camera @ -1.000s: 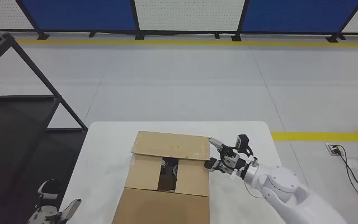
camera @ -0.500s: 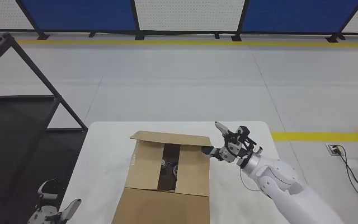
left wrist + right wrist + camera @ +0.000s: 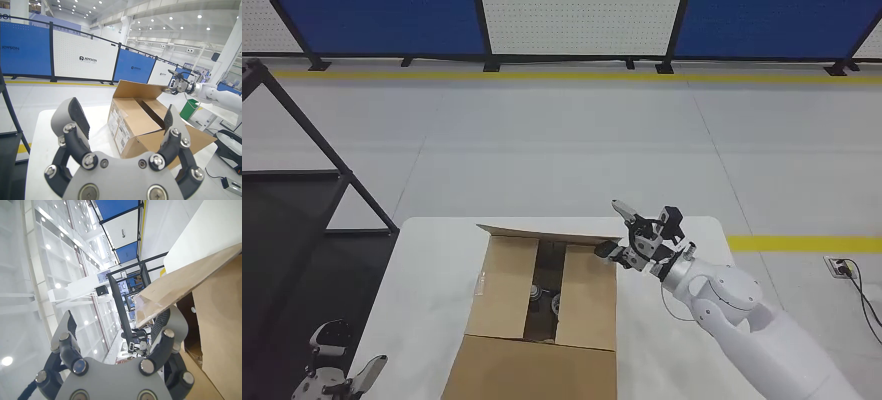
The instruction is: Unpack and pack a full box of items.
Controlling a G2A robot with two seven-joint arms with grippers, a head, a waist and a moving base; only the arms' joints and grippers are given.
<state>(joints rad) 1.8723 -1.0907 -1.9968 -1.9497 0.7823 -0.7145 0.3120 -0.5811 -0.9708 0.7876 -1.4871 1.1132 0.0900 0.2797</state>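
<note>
Table (image 3: 432, 270): far flap (image 3: 138, 89) of box (image 3: 587, 300) being propped up.
One finger (image 3: 160, 323) of wide-open R end effector (image 3: 117, 313) under its corner; L end effector (image 3: 122, 103) open, empty.

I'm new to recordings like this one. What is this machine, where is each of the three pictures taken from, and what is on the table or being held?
This is a two-armed robot at a white table. The top view looks down from a camera above the arms; the other two come from a camera on each wrist, so each shows its own gripper up close. On the table stands a cardboard box, its top partly open; what lies in the dark gap is too dim to name. The right gripper is open at the box's far corner, where the raised far flap rests on one finger; nothing is clamped. The left gripper is open and empty, near the table's edge, facing the box.
</note>
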